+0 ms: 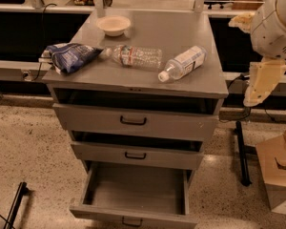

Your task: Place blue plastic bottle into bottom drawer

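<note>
The pincer [260, 87] hangs right of the desk [181, 27], its arm [276, 25] cut off by the right edge, and the picture's lower edge clips the handle [132, 222] of the bottom drawer [133, 187].

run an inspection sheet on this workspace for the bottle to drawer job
Surface: grey cabinet top, holds four loose items.
Job's things: blue plastic bottle lies on its side at the right of the top, cap toward the front; bottom drawer is pulled open.
Clutter: clear ribbed bottle with red label lying beside it, apart; blue snack bag at the left edge; white bowl at the back.
Grippers: gripper hangs right of the cabinet, off the top, holding nothing.
Cables: dark cable right of the cabinet.
Surroundings: top drawer and middle drawer ajar; cardboard box on the speckled floor.
</note>
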